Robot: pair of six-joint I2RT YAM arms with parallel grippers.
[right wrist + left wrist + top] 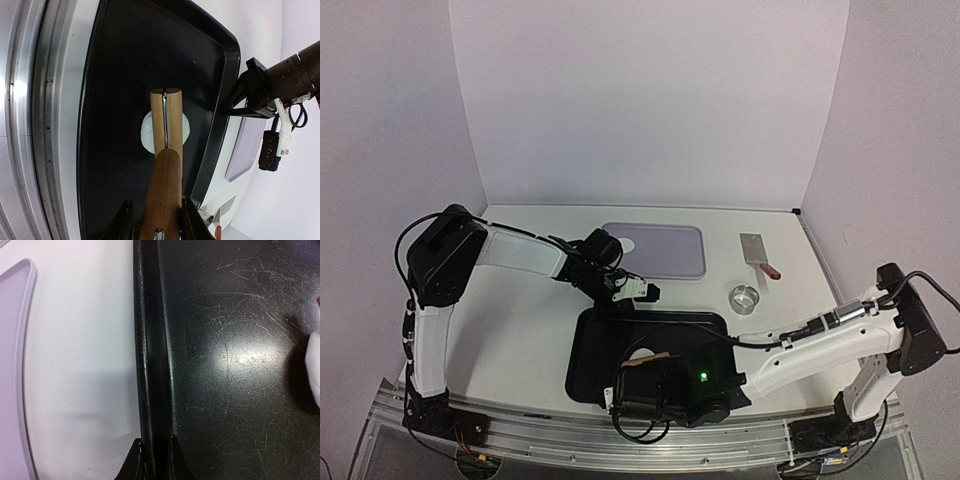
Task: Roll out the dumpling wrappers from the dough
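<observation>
Right end effector (pixel 155 220) clamped on rolling pin (pixel 167 165); pin's far end lies over dumpling wrapper (pixel 146 132) ahead of it. Left end effector (pixel 154 460) clamped on tray rim (pixel 149 365).

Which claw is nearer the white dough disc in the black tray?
Right. The right claw holds the rolling pin over the dough disc; the left claw grips the tray's far rim.

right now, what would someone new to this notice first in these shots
A wooden rolling pin, gripped by the right gripper, reaches over a white dumpling wrapper in the middle of the black tray. The left gripper pinches the tray's far rim. Behind it lies a lavender mat.
</observation>
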